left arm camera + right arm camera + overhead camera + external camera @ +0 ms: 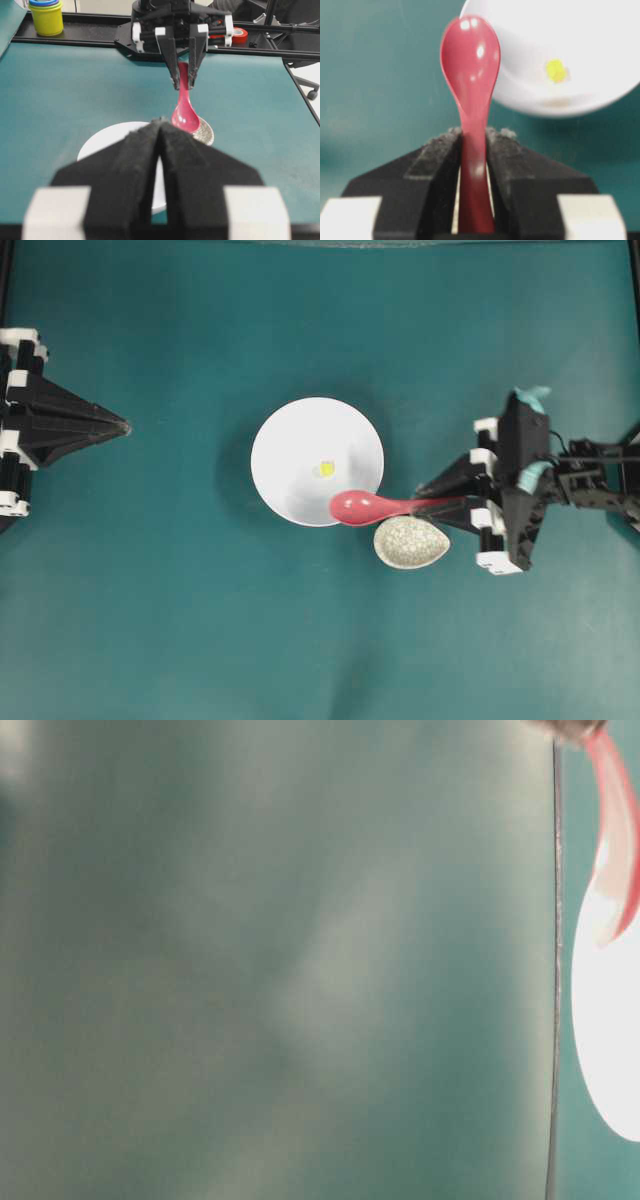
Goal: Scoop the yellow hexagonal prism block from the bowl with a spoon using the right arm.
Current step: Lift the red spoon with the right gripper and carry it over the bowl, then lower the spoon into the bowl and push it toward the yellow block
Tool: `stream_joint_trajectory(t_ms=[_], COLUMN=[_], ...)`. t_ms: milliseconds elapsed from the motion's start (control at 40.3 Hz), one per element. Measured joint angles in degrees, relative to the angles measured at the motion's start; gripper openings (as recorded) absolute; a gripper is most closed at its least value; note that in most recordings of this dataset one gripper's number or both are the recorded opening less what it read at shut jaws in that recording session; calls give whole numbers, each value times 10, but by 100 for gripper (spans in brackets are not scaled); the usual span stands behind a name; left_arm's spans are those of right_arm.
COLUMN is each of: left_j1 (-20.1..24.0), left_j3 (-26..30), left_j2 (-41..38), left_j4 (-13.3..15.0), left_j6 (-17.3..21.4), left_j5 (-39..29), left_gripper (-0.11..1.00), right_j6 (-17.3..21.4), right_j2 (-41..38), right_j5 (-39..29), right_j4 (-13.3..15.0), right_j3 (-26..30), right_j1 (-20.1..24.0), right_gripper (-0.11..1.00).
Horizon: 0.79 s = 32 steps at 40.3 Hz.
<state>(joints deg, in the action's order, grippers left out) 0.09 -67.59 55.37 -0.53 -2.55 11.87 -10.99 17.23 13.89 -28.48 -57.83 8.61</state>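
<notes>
The spoon (pixel 365 507) is glossy red-pink, with a deep oval scoop and a short straight handle. The right tool (pixel 472 150) is clenched on that handle, and the scoop reaches over the near rim of the white bowl (pixel 300 440). Near the bowl's middle lies the yellow hexagonal prism block (pixel 326 469), tiny and bright. A speckled egg-shaped dish (pixel 410 544) sits just beside the bowl on the teal worktop (pixel 150 620). The left tool (pixel 122 426), well apart from the bowl, is pressed closed and empty.

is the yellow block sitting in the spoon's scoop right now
No: in the right wrist view the spoon has an empty scoop, while the yellow block lies apart from it inside the white bowl.
</notes>
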Motion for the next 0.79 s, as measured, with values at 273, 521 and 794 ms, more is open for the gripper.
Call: stream_joint_trajectory(t_ms=[273,521,794], left_j1=[1,0,5], left_j3=[0,0,5], left_j2=[0,0,2], left_j4=[0,0,-3], left_j6=[3,11,15], left_j5=[0,0,0], left_gripper=[1,1,1], right_j6=[-5,27,78], right_j2=[2,2,-25], right_j5=[-177,-324,-468], right_j4=[1,1,4], right_j3=[90,160,228], right_j1=[-65,-128,-176], right_gripper=[24,24,24])
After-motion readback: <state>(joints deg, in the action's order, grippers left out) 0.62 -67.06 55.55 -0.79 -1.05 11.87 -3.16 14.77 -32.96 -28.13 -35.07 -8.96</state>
